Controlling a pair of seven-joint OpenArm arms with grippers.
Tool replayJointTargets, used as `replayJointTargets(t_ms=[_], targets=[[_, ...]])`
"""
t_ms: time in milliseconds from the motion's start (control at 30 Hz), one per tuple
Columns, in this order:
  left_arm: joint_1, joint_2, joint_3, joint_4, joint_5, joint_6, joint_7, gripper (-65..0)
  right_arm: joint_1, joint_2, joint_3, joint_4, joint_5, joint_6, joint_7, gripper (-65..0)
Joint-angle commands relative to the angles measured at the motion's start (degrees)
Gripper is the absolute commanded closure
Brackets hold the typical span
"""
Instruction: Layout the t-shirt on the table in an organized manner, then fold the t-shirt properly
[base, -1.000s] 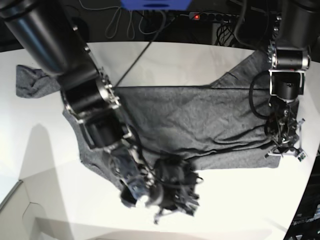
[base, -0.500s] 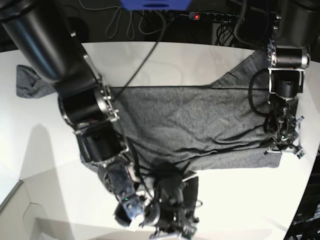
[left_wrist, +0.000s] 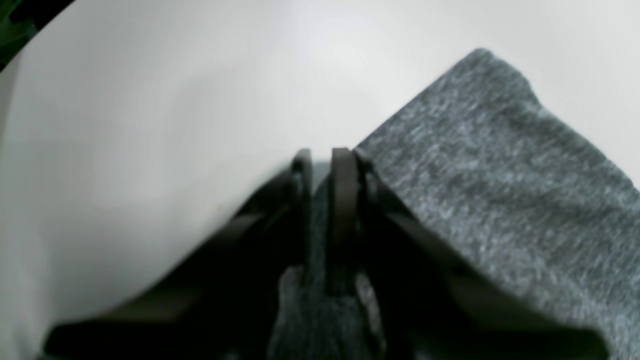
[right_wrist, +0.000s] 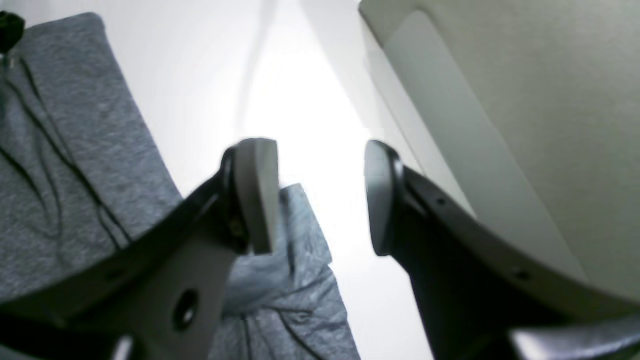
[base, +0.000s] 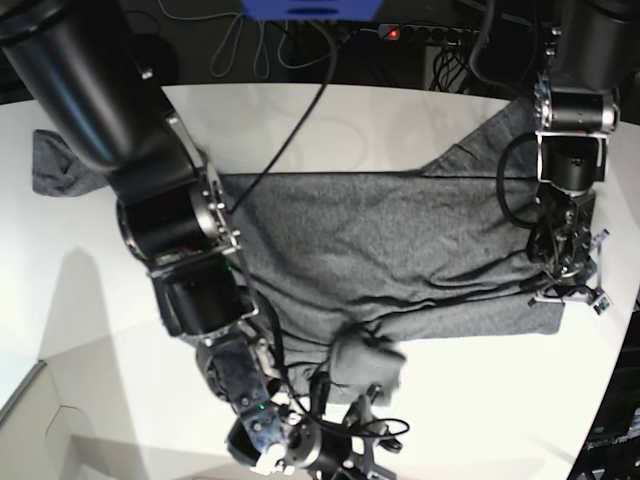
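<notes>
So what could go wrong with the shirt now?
The right gripper is open, and the t-shirt part below it lies bunched, so a fold could trap wrinkles. The left gripper is shut on the t-shirt near the table edge; pulling outward might drag cloth over that edge.

- Base view: mounted high, looking steeply down on the table (base: 420, 110); both arms enter from the top of the frame.
- Left wrist view: very close, low, aimed along the left gripper (left_wrist: 320, 165) across the t-shirt (left_wrist: 500, 190); blurred.
- Right wrist view: farther off, aimed past the right gripper (right_wrist: 320, 195).
- Shared: all three views show t-shirt and table.
</notes>
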Motion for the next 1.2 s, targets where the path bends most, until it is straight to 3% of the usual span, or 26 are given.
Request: replayJointTargets(t_ms=[0,167,300,433,600,700,833,900,1033,1167], targets=[[-0.43,-0.56,-0.15,0.71,0.20,0.31,0.07,-7.2,2.56,-0.42,0.18,0.94,0.92,-0.27,1.48,-29.8],[-0.08,-0.56,-0.24,3.26,0.11,0.31,0.07,-7.2,1.07,-0.42,0.44,1.29,0.83,-0.27,-0.11,-34.8],[2.47,-0.47,-0.24,14.87,0.11,0.67,0.07,-7.2,-3.77,-0.42,6.07,7.80,0.65,-0.27,-4.15,-35.1],[3.26,0.23,-0.24,25.68,0.02,0.67,0.07,-7.2,-12.21,2.82,9.24,19.32,0.56,-0.27,-8.37,-35.1],[-0.79,6.30,0.20,27.17,0.20,0.67,0.07,-7.2,-24.69,7.83,9.41,35.23,0.56,-0.27,-12.41,-35.0],[-3.86,11.83,0.73,23.74,0.72,0.31,1.74,-7.2,-33.04,11.26,11.43,45.25,0.56,-0.27,-15.05,-35.0],[-9.84,16.85,5.39,14.25,0.72,0.23,4.55,-7.7,-43.59,12.32,18.29,55.36,0.56,-0.27,-16.99,-35.0],[-12.21,18.96,7.50,8.36,0.72,0.23,2.44,-12.6,-49.39,13.19,21.37,59.40,0.56,-0.27,-17.16,-34.9],[-15.38,22.38,9.08,-2.10,0.64,0.23,-3.62,-28.9,-59.07,14.43,25.06,64.50,0.74,-0.27,-16.81,-34.8],[-15.47,24.85,9.08,-4.74,0.72,0.23,-10.39,-41.4,-66.36,14.07,28.93,68.19,0.74,-0.27,-16.81,-34.8]])
